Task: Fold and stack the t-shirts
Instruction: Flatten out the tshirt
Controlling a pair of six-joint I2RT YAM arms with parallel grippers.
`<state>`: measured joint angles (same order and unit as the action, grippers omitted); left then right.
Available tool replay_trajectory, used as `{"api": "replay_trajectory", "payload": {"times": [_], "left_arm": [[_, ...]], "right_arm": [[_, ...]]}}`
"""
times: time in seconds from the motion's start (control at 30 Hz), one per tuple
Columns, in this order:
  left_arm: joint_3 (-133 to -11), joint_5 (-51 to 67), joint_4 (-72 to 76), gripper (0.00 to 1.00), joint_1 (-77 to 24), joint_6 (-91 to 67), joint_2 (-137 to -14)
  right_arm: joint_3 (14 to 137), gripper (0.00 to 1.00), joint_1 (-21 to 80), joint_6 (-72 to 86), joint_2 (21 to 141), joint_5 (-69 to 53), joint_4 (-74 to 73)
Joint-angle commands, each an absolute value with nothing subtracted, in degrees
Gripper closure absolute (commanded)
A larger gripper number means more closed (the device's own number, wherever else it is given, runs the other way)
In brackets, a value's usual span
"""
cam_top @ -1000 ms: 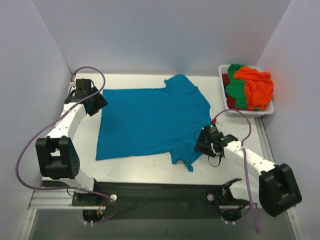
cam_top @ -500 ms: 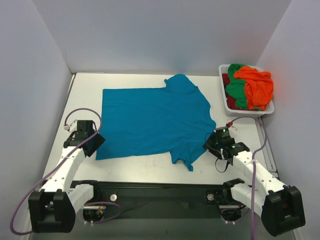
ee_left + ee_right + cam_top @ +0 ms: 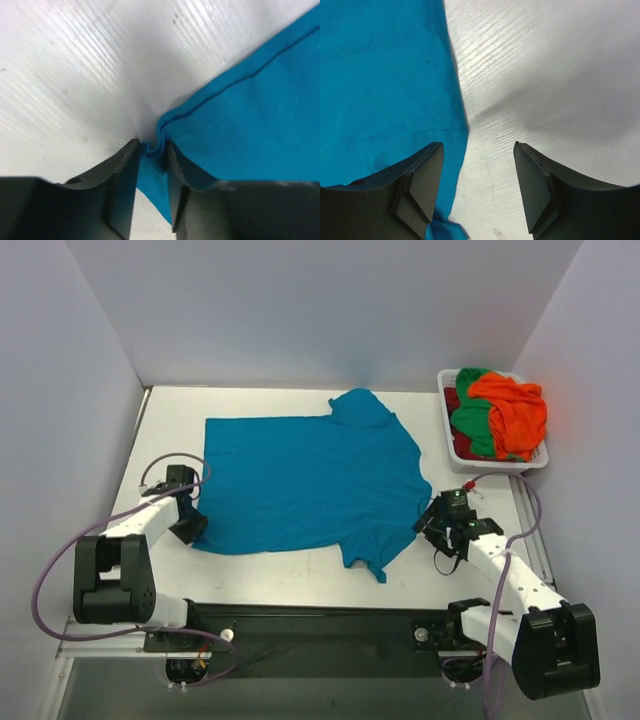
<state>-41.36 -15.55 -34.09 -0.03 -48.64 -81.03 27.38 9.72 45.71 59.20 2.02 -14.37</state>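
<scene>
A teal t-shirt [image 3: 310,480] lies spread flat on the white table, one sleeve toward the back, the other toward the front. My left gripper [image 3: 190,528] is down at its near left corner. In the left wrist view the fingers [image 3: 125,175] pinch a bunched fold of the teal hem [image 3: 250,115] between them. My right gripper [image 3: 432,521] hovers open at the shirt's right edge; its left finger is over the teal fabric [image 3: 385,75], its right finger over bare table. Orange [image 3: 515,410], green [image 3: 470,425] and dark red [image 3: 455,400] t-shirts are piled in the basket.
The white plastic basket [image 3: 490,467] stands at the back right corner against the right wall. Walls close in the table on the left, back and right. Both arm bases and their cables sit along the near edge.
The left arm swung from the shirt's far left corner to its near left corner, and its jaws closed on the hem. The right gripper drew back slightly right and widened.
</scene>
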Motion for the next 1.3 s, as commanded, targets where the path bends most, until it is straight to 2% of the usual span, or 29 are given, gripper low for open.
{"api": "replay_trajectory", "payload": {"times": [0.0,0.17,0.33,0.5,0.53,0.6,0.63,0.73,0.93,1.27], "left_arm": [[-42.36,-14.85,-32.17,0.65,3.16,-48.87,-85.94],[-50.17,-17.04,-36.2,0.79,5.45,-46.94,-91.04],[-54.49,-16.71,-37.97,0.79,5.45,-45.27,-91.5],[-53.18,-14.85,-37.97,0.71,5.54,-43.24,-87.37],[-52.83,-14.77,-38.06,0.63,5.62,-43.16,-86.49],[-51.86,-14.15,-38.06,0.55,5.98,-42.8,-83.94],[-51.59,-13.8,-38.32,0.47,6.15,-42.72,-83.07],[-50.98,-13.01,-39.9,0.39,6.07,-43.06,-80.08],[-46.59,-13.71,-40.52,0.39,5.98,-43.42,-71.99],[-38.95,-16.26,-40.43,0.39,5.63,-46.14,-61.53]], "right_arm": [[29.97,0.41,9.23,43.86,60.9,2.2,-16.0],[31.99,0.43,9.23,42.1,64.59,1.06,-15.47],[33.75,0.47,12.21,41.57,69.43,-2.11,-14.59],[32.62,0.47,23.28,45.96,68.73,3.6,-14.77],[32.09,0.47,24.07,47.36,68.38,4.04,-14.68],[31.38,0.47,25.13,47.99,67.85,5.44,-14.68],[30.77,0.47,25.14,48.42,67.76,6.23,-14.76],[30.32,0.46,24.35,48.43,67.59,8.08,-15.46],[31.81,0.51,23.12,47.38,69.16,8.18,-15.56],[34.81,0.73,23.21,44.92,74.0,7.03,-15.38]]}}
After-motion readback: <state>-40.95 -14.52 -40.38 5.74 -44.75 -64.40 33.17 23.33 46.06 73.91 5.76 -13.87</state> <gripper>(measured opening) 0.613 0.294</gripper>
